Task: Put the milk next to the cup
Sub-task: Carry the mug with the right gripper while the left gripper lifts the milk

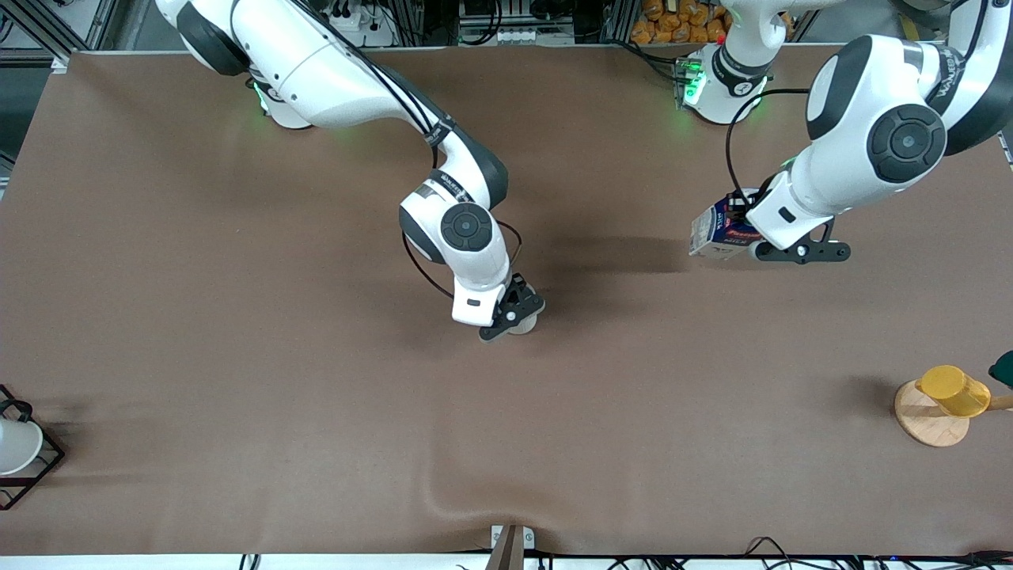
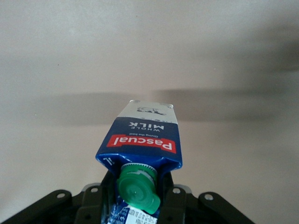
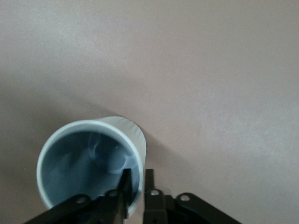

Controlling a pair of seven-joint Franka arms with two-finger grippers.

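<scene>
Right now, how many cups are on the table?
4: the off-white ceramic mug mid-table at the right hand; a yellow cup and a dark green one, partly out of view, on their round wooden stand; a plain white cup in the black wire rack. The off-white mug is mostly hidden in the front view.

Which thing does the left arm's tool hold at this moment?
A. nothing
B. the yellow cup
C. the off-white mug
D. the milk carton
D: the left tool is shut on the milk carton at its green-capped top, holding it tilted above the table.
</scene>
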